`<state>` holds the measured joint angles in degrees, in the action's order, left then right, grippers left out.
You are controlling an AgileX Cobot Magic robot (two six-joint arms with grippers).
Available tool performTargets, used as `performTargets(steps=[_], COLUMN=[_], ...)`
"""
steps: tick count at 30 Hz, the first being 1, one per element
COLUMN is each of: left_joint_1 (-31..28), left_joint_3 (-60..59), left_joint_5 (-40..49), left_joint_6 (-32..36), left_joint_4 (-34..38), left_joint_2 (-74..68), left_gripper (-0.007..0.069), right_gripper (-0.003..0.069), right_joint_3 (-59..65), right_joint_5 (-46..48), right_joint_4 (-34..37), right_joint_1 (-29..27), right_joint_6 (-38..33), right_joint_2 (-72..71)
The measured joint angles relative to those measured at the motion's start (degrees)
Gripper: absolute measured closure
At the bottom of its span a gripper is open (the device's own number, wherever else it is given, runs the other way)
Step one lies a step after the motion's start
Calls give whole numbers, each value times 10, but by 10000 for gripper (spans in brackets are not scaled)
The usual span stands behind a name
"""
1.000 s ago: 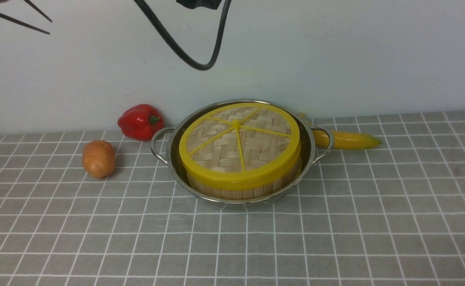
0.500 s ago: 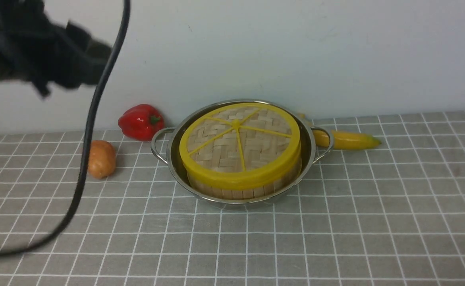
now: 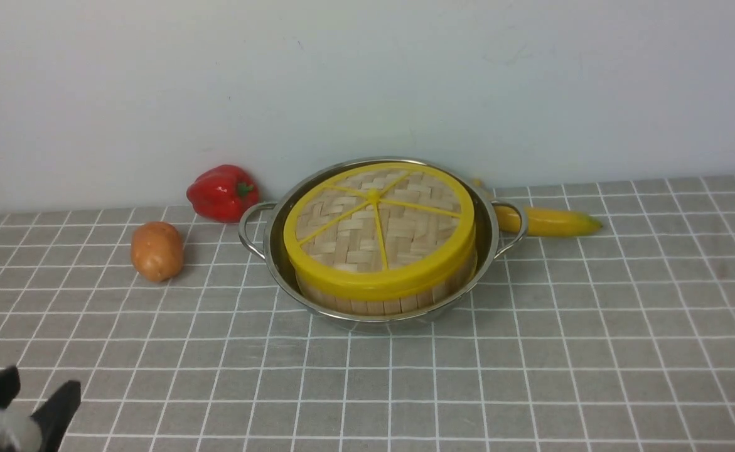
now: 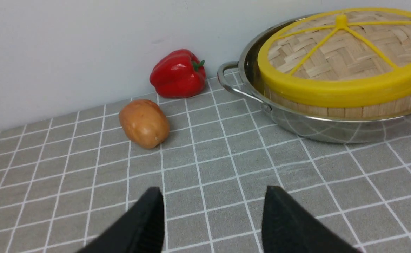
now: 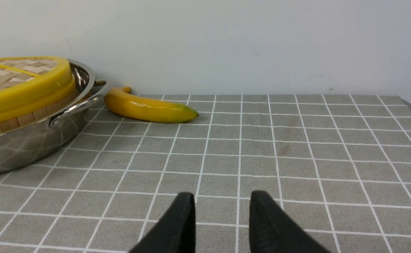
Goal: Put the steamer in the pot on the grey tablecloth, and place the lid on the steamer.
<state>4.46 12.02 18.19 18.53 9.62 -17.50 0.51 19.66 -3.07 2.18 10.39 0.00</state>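
Your left gripper (image 3: pixel 39 395) has just swept down: a half second ago its arm was a dark blur in the upper left of the front view, with a black cable looping down over the brown potato (image 3: pixel 157 251). Now the cable is gone from that view, the potato shows whole, and you have the fingertips low at the near left corner of the grey tablecloth with its grid of thin white lines (image 3: pixel 354 389). Those fingers stand wide apart with nothing between them. Your right gripper (image 5: pixel 222 196), seen in its wrist view, also has its fingers parted and holds nothing.

The round bamboo steamer with its slatted wall (image 3: pixel 383 306) sits inside the wide, shiny stainless-steel pot with two loop handles (image 3: pixel 367 318), toward the far edge of the tablecloth, around its middle. The flat woven bamboo lid with yellow rim and spokes (image 3: pixel 373 220) rests on top of it, and neither has shifted as your arm moved. The red bell pepper (image 3: pixel 223 193) lies just left of the pot, and the yellow, green-tipped banana (image 3: pixel 558 222) just right.

For the task, that reads as finished: your arm seems to be retreating rather than reaching. You need no further grasp, in my judgement; just keep both arms away from the handles, since a snag could jolt the stack.
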Motion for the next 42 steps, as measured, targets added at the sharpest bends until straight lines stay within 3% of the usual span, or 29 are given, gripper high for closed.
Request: performTargets(steps=[13, 42], left_joint_1=[-26, -26], left_joint_3=[-124, -124], left_joint_5=[13, 14], left_joint_6=[-6, -6], left_joint_4=[0, -2], left_joint_2=[169, 174], left_gripper=[267, 267], right_gripper=[416, 416], right_joint_3=[0, 0], right_joint_5=[0, -1], right_joint_4=[0, 0], right_joint_1=[0, 0], right_joint_6=[0, 0], right_joint_2=[0, 0])
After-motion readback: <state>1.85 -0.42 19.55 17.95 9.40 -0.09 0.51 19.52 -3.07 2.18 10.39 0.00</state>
